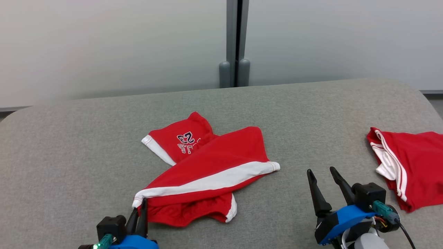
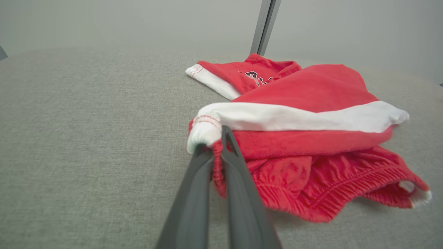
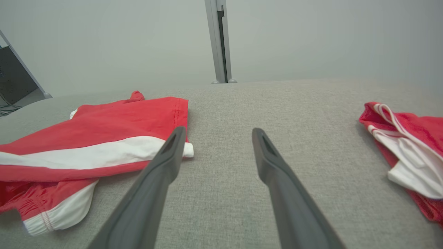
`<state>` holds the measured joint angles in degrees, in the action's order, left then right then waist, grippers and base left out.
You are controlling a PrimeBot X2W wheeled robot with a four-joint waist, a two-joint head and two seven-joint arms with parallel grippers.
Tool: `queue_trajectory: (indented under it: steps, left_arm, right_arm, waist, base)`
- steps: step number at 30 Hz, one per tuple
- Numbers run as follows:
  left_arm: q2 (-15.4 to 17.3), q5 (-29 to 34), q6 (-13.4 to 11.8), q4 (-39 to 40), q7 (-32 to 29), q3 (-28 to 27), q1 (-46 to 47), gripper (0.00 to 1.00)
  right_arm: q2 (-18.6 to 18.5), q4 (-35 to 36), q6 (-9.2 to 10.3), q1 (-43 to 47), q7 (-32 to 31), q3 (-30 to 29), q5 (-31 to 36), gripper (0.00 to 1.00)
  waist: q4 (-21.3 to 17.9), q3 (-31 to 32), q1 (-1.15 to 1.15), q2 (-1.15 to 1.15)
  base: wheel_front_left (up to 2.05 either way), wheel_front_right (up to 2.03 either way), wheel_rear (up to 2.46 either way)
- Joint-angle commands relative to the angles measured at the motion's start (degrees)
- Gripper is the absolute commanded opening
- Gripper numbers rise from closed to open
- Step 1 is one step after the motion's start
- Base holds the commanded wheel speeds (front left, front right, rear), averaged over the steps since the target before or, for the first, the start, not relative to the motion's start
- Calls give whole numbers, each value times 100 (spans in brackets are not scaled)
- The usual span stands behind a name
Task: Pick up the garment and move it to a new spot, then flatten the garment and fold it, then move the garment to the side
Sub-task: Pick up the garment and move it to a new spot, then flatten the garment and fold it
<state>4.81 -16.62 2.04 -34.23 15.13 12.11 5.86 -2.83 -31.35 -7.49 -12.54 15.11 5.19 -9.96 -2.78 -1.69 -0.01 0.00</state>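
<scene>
Hidden: you only get part of the left gripper (image 1: pixel 140 207) in the head view. Its body runs off the bottom edge and its fingertips are pressed into the garment (image 1: pixel 207 166).
Cut off: the second red garment (image 1: pixel 412 166), over on your right, runs out past the frame's right edge, so you can't tell its full shape.
Hard to read: the dark print (image 1: pixel 188 140) shows a 23, upside down from the head. The letters beneath it are partly covered by a fold and can't be made out.
Left grip: clenched tight on the garment's near-left corner, right where the white band ends. In the left wrist view a pinch of red hem sits between the fingers.
Right grip: your right gripper (image 1: pixel 321 171) is spread wide with nothing in it, over bare surface between the two red pieces.
Where it lies: left of centre on the grey table (image 1: pixel 69 155), toward the near side.
Look: red shorts with a broad white stripe and white-trimmed leg hems, crumpled and folded over themselves. One leg points toward the wall and another lies crosswise over it. A gathered, ribbed band is bunched at the near side.
Edges: the table's far edge runs below the grey post (image 1: pixel 237 41), and its rounded corners show far left and far right.
Open room: there is wide bare surface to the garment's left and beyond it. A narrower strip lies to its right, before the second red garment.
</scene>
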Motion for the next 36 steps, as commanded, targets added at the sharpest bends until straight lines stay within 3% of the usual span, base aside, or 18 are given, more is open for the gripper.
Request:
queue_trajectory:
  steps: [1, 3, 4, 13, 27, 36]
  left_arm:
    - [11, 65, -21, 12, 1, -91, -61, 10]
    - [13, 167, -61, 66, 0, -239, -111, 76]
    - [18, 228, -98, 94, 0, -331, -135, 100]
    - [-78, 788, -571, 816, 0, -978, -351, 100]
    - [-193, 1000, -423, 947, 0, -822, -246, 100]
    - [-194, 764, -454, 945, 0, -379, -63, 100]
  right_arm:
    - [-15, 6, -1, 62, 6, 17, -40, 100]
    - [-16, 33, -1, 81, 6, 24, -49, 100]
    - [-15, 48, -1, 91, 6, 27, -54, 100]
    - [-14, 214, -1, 106, 5, 72, -155, 100]
    - [-15, -7, -1, -64, 5, 146, -136, 100]
    - [-15, -424, -1, -350, 5, -56, -189, 100]
  waist:
    - [-86, 54, 1, 0]
    - [-145, 84, 1, 0]
    - [-172, 95, 1, 0]
    - [-275, 117, 1, 0]
    - [270, -110, 1, 0]
    - [818, -547, 1, 0]
  base:
    - [0, 0, 0]
    - [0, 0, 0]
    - [0, 0, 0]
    - [0, 0, 0]
    - [0, 0, 0]
    - [0, 0, 0]
